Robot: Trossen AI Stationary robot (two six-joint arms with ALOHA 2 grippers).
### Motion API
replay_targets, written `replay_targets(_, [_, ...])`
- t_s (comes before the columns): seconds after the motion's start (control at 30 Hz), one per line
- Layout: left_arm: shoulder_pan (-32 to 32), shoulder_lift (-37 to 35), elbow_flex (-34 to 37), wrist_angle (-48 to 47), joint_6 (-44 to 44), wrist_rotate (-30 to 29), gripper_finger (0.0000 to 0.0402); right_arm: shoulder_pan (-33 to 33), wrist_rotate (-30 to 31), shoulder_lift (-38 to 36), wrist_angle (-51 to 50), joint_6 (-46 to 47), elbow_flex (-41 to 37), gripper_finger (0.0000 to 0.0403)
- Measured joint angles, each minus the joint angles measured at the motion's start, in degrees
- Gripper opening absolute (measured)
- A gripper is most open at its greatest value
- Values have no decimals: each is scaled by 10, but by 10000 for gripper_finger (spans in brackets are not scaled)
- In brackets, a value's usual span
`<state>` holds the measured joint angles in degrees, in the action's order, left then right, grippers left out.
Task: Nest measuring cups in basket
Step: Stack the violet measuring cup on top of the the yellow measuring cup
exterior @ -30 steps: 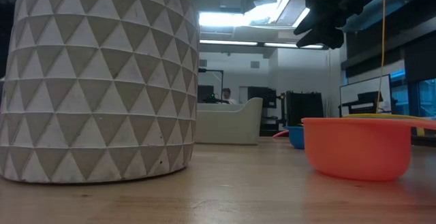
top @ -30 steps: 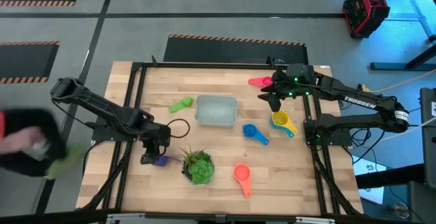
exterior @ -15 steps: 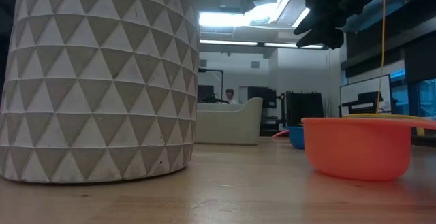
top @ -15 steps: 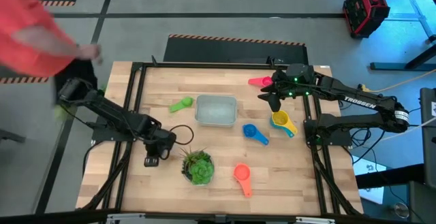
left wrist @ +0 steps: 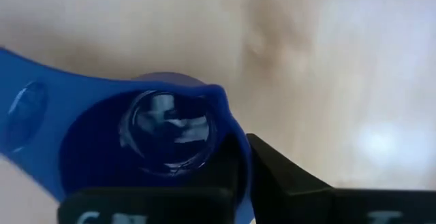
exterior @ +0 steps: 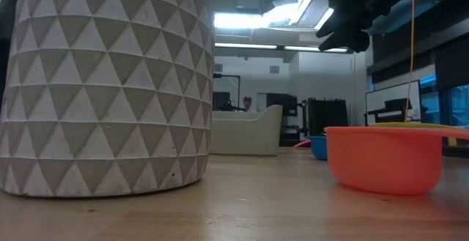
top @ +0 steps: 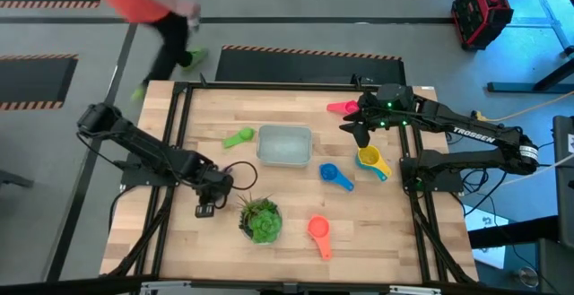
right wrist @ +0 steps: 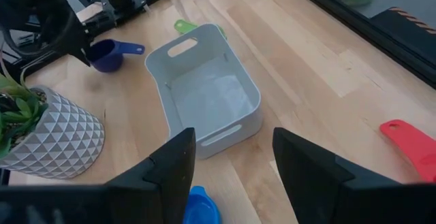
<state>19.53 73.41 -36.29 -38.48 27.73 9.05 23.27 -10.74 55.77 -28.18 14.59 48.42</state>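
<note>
While the purple measuring cup (left wrist: 136, 139) sits on the wooden table (top: 296, 241) beside the potted plant (top: 260, 219), the left gripper (top: 205, 207) is clenched on its rim. The basket (top: 284, 145) lies mid-table. The right gripper (top: 354, 125) hangs half-spread, empty, above the yellow cup (top: 370, 161).

White lettering "TROSSEN" legible on right arm (top: 473, 134) forearm, high view. Pale marks on dark housing at edge of left wrist view, too cropped to read. No other text, numbers or signs legible.
</note>
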Motion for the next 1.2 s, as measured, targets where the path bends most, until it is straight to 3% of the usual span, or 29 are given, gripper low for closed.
replay_targets(0.5, [-7,1,-109,-30,-203,-172,2,0,0,0,0,-1,0,202])
replay_targets(0.73, [-42,0,-137,-11,-350,-246,2,0,0,0,15,-1,0,202])
replay_targets(0.97, [-86,0,-137,64,-484,-249,2,0,-7,0,68,2,0,202])
replay_targets(1.2, [-112,4,-137,173,-611,-236,2,0,-86,19,176,36,0,202])
